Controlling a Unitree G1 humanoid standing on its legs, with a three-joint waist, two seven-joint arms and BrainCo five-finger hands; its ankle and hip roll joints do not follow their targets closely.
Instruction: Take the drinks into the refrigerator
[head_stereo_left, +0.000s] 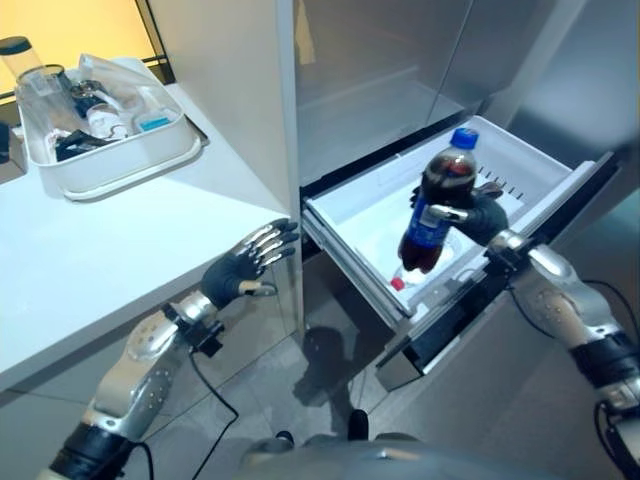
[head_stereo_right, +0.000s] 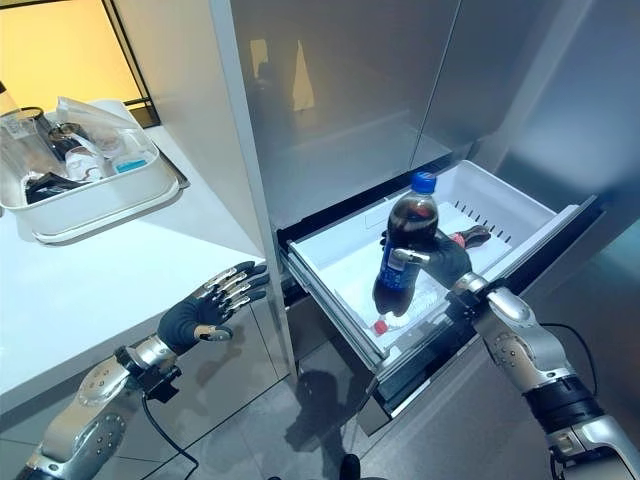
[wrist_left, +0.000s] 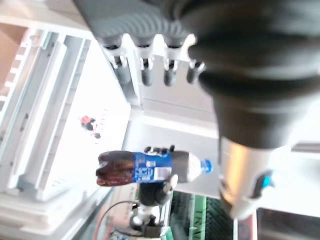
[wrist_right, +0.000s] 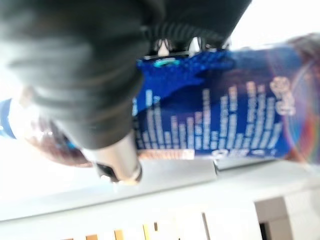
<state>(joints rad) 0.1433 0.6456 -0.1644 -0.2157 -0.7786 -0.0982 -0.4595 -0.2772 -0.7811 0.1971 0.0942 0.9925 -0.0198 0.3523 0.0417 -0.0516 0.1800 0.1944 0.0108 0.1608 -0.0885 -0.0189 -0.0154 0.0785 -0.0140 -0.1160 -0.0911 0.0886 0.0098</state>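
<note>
One hand does the work: the right hand (head_stereo_right: 447, 258) is curled tight round the blue label of a cola bottle (head_stereo_right: 403, 253), held upright and a little tilted over the open white freezer drawer (head_stereo_right: 480, 195), and it should lower the smooth, rounded plastic slowly so it settles beside the red-capped bottle (head_stereo_right: 384, 322) lying at 6 o'clock in the drawer. At 9 o'clock the left hand (head_stereo_right: 208, 306) hovers with fingers spread and empty beside the glossy white desk (head_stereo_right: 70, 285), which carries a plastic tray (head_stereo_right: 105, 205) of clutter.

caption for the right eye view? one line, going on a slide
Right hand holds a cola bottle upright over the open white fridge drawer; left hand idles open by the counter.
</note>
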